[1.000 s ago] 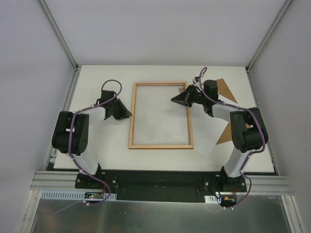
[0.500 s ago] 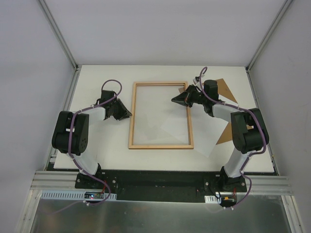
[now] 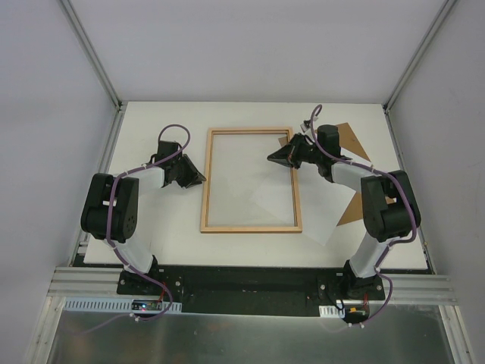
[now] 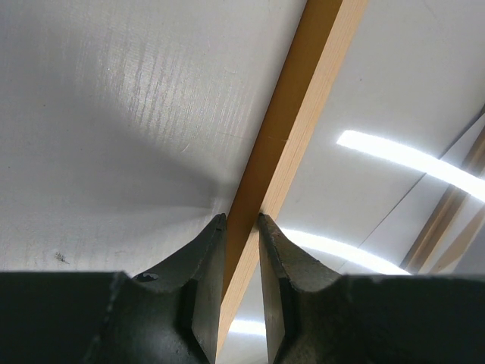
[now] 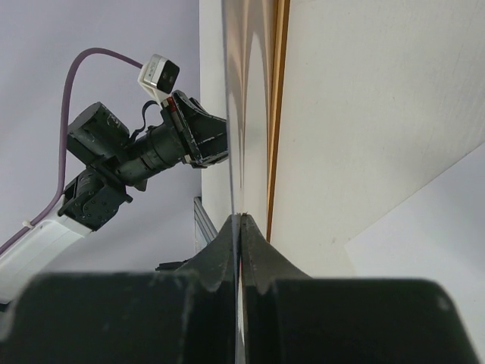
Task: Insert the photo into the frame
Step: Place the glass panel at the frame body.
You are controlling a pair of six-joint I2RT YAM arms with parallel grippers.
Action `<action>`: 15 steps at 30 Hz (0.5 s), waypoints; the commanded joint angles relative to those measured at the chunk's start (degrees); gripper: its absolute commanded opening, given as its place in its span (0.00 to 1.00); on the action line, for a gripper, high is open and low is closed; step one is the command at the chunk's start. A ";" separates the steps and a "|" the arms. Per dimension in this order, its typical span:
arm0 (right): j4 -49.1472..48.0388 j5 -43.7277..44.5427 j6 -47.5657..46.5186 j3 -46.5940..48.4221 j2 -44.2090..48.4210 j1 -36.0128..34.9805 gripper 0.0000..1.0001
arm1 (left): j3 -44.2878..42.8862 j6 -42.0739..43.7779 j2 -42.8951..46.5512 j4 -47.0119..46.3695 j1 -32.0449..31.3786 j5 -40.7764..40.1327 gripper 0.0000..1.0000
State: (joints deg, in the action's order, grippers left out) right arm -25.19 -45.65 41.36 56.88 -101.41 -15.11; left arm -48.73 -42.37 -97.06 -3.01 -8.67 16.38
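Bright and evenly lit in the overhead view, with soft diffuse light and only faint shadows beside the arms on the white table. Sharp throughout; bends the enclosure posts slightly toward the upper corners. Shows strong glare in the left wrist view, with white lamp streaks on the pane at centre right and lower middle, and a broad soft shadow at left. Keeps the rail of the frame crisp. Blurs the dark left gripper and right gripper along the bottom edges.
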 commanded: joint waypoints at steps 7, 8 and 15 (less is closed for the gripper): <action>3.48 -3.48 -2.17 1.39 3.23 -2.03 0.01 | 1.01 2.38 -3.05 5.64 -0.74 -3.46 0.22; 3.57 -3.48 -2.08 1.39 3.23 -2.11 0.01 | 1.01 2.29 -3.05 5.73 -0.74 -3.64 0.22; 3.66 -3.92 -2.25 1.83 2.71 -2.11 0.01 | 1.01 2.29 -3.05 5.64 -0.74 -3.46 0.22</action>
State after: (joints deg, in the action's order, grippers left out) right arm -23.05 -45.43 39.97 56.90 -100.88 -15.31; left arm -48.84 -42.39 -97.08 -2.81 -8.67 16.38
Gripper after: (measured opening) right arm 0.009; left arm 0.226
